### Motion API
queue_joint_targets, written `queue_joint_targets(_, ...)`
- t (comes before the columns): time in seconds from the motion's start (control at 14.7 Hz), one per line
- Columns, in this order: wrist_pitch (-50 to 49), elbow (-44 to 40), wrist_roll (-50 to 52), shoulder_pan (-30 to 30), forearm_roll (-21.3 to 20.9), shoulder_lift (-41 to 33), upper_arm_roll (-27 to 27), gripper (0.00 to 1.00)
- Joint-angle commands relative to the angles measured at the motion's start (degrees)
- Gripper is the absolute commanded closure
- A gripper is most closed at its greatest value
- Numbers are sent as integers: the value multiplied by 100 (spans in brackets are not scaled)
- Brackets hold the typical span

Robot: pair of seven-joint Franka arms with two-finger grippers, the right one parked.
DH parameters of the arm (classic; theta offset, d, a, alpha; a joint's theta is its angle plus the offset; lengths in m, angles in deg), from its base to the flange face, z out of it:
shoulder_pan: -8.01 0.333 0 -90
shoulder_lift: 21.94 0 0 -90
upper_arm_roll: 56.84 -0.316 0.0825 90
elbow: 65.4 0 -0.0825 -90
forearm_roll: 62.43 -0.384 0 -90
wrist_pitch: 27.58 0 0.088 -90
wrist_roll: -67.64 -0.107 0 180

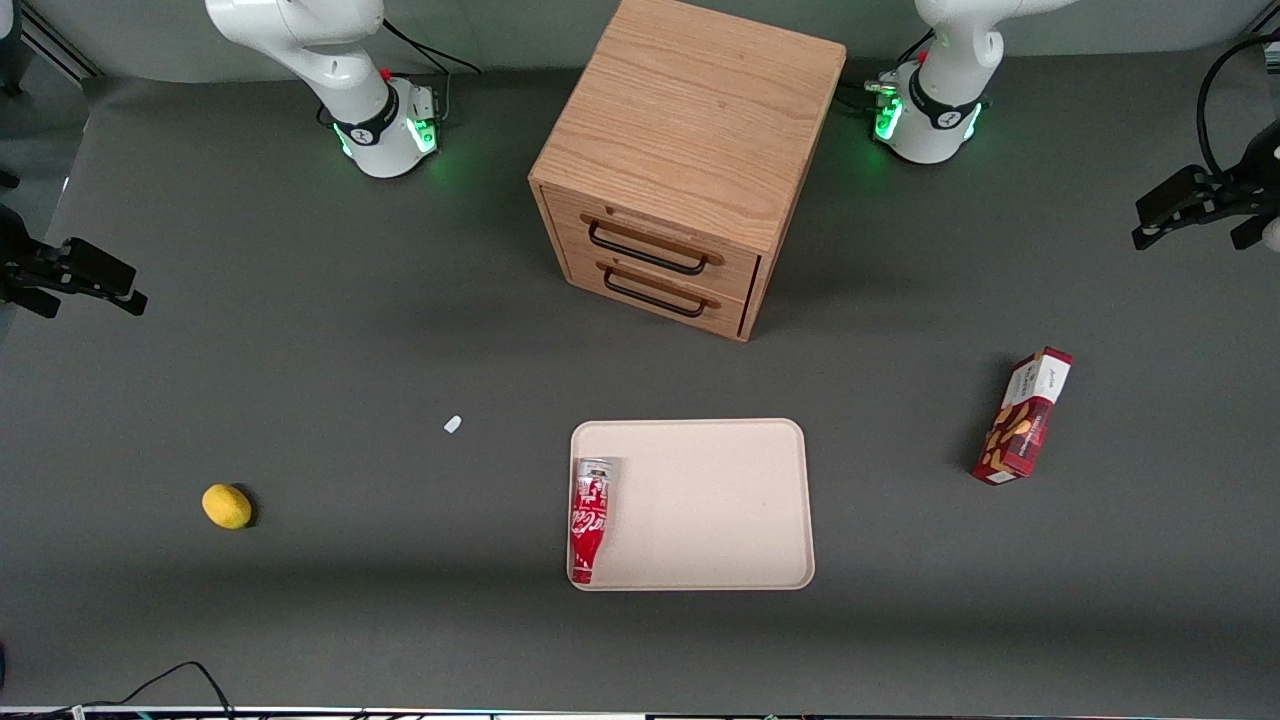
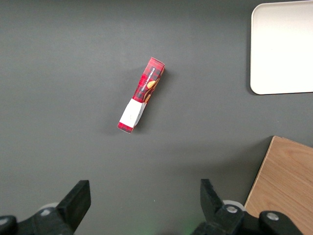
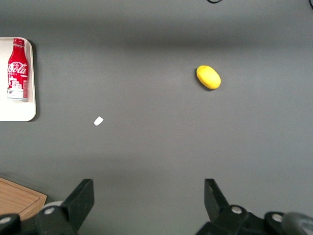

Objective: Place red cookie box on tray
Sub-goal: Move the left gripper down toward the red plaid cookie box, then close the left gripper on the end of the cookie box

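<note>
The flat beige tray [image 1: 720,480], low-rimmed with rounded corners, carries a glossy red cola bottle [image 1: 589,520] lying along one edge. The slim red cookie box [image 1: 1022,416] lies on the matte grey table [image 1: 400,600] toward the working arm's end, well apart from the tray. Both the wrist view and the front show the gripper [image 2: 144,198] spread wide, high above the box; only the front shows the wooden cabinet's [image 1: 680,150] two drawers

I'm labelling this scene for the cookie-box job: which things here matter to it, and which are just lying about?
Belong to the job:
red cookie box, lying on the table, untouched
tray, nearer the middle of the table
pincer, open, high above the box

Just lying about:
cola bottle, lying in the tray
lemon
wooden drawer cabinet
small white scrap
</note>
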Motion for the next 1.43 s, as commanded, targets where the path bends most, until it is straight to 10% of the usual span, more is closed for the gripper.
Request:
queue_joint_targets(0.0, -195, -163, -130, 106, -7, 55, 59, 0)
queue_joint_targets(0.68, 286, 38, -859, 45, -104, 862, 59, 0)
queue_joint_targets(1.36, 3590, 1602, -990, 9, -1123, 2251, 59, 0)
